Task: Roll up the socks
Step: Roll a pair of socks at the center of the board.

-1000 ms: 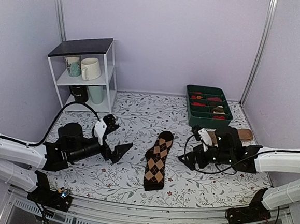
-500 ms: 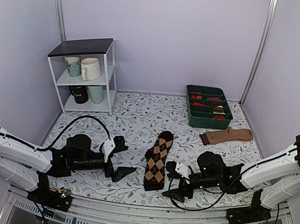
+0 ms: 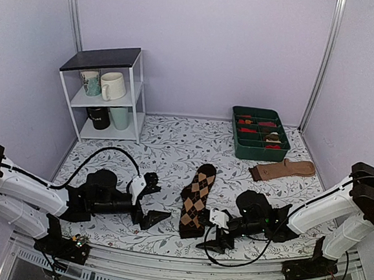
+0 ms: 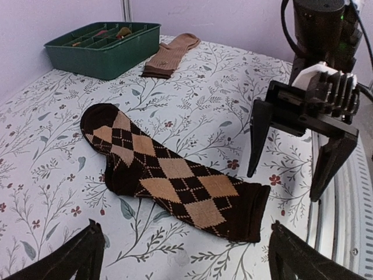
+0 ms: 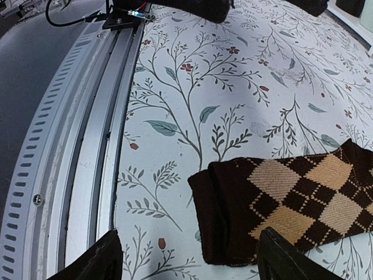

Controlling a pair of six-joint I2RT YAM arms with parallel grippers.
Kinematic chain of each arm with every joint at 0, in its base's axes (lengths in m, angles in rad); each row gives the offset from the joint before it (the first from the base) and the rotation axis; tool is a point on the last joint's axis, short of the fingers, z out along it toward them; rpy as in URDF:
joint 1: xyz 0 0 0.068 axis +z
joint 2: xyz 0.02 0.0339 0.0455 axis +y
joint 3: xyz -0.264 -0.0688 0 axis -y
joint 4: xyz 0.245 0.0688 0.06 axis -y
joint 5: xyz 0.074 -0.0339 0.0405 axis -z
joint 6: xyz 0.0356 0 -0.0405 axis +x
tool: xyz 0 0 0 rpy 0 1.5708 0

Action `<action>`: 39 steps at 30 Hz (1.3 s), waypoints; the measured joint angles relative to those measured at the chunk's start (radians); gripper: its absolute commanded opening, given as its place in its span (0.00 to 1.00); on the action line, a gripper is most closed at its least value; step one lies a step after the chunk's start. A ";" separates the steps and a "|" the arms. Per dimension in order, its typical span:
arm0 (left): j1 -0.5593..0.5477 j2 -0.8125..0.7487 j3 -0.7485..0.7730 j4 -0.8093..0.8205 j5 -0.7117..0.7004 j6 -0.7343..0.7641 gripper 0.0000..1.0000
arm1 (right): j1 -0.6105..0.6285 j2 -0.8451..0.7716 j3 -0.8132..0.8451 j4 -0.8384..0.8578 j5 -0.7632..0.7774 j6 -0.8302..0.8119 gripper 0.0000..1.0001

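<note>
The argyle socks (image 3: pixel 196 199) lie flat as one dark brown and tan-orange strip, toe far, cuff near the front edge. They also show in the left wrist view (image 4: pixel 169 175) and the right wrist view (image 5: pixel 291 198). My left gripper (image 3: pixel 152 214) is open and empty, low over the table just left of the cuff; it also shows in its own wrist view (image 4: pixel 186 262). My right gripper (image 3: pixel 208 230) is open and empty, just right of the cuff; it also shows in its own wrist view (image 5: pixel 186 262) and the left wrist view (image 4: pixel 294 146). Neither gripper touches the socks.
A plain tan sock (image 3: pixel 282 169) lies at the right, in front of a green divided tray (image 3: pixel 260 133) holding small red bundles. A white shelf with mugs (image 3: pixel 106 95) stands at the back left. The metal front rail (image 5: pixel 70 146) runs close to the cuff.
My right gripper has swung from the right side of the table down to the sock's cuff, uncovering the tan sock. My left gripper has moved right, closer to the cuff.
</note>
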 measured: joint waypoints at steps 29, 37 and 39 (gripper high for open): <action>0.000 0.035 0.008 0.000 0.038 -0.005 0.98 | 0.002 0.195 0.062 0.076 0.112 0.013 0.00; 0.000 0.035 -0.003 0.032 0.083 0.024 0.95 | -0.019 0.195 0.157 -0.097 0.062 0.152 0.00; 0.000 0.035 -0.009 0.038 0.098 0.044 0.93 | -0.043 0.195 0.191 -0.167 0.010 0.224 0.00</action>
